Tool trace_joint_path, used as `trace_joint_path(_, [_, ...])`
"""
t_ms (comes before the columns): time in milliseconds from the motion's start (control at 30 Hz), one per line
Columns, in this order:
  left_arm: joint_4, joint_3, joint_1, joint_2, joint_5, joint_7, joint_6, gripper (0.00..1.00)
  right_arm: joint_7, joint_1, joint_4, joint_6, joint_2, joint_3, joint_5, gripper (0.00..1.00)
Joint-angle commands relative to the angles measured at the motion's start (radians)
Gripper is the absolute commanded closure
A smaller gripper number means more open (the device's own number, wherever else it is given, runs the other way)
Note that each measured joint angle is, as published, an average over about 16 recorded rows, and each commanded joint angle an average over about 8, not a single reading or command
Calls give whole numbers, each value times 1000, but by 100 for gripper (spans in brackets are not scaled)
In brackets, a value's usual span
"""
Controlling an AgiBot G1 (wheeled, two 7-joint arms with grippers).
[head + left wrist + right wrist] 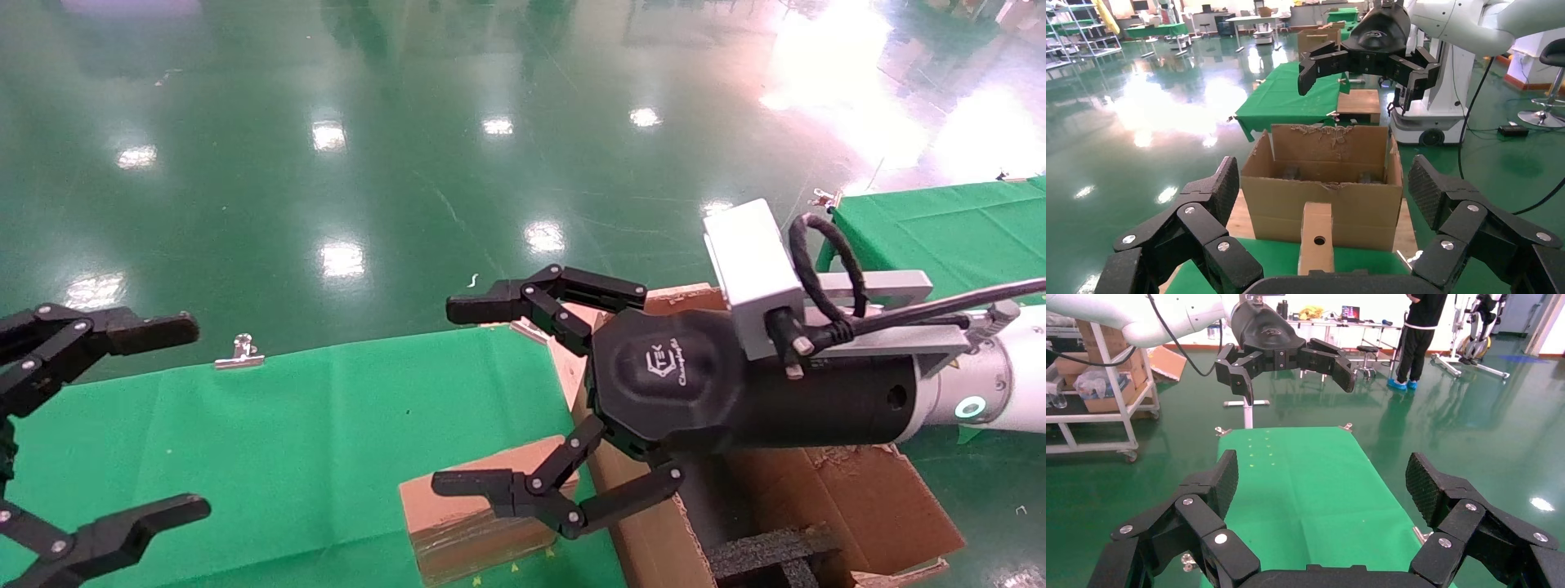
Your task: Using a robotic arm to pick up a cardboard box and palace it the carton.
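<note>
I count two green-covered tables: the main green table [286,441] in front of me and a second green table [940,229] off to my right, with shiny green floor between and beyond them.

One carton [825,498] stands at the right end of the main table, its ragged flaps open and black foam [768,555] showing inside. From the left wrist view I see the same carton [1324,184] open-topped with torn edges along its back flap.

Two arms are up. My right robotic arm [1005,384], white with a green ring light, reaches across above the carton; its right gripper [466,400] hangs spread wide over the table's right end and grips nothing. My left gripper [176,416] sits at the left edge of the head view, above the table, its fingers also parted wide and empty.

One cardboard box [482,514] lies flat on the green cloth just beside the carton's left wall, below the right gripper's lower finger; I cannot tell whether the finger touches it. Shiny tape runs across its near side.

One metal clip [239,353] holds the cloth at the main table's far edge.
</note>
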Motion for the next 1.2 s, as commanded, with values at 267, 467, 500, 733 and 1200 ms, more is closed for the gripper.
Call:
trace_joint_path(267, [0,0,0,0,0,0,0,100,0,0,0,0,0,0,0,0])
trace_joint_path(467, [0,0,0,0,0,0,0,100,-3,6,3,-2,1,-7,-18,0])
trace_joint_path(500, [0,0,0,0,0,0,0,100,-4,10,4,-4,0,-11,-28,0])
trace_joint_path(733, [0,0,0,0,0,0,0,100,-19,88,12,-39,-22,-87,-190,0])
trace_joint_path(1200, [0,0,0,0,0,0,0,100,-48,275,-41,-72,-152,-308,-544,0])
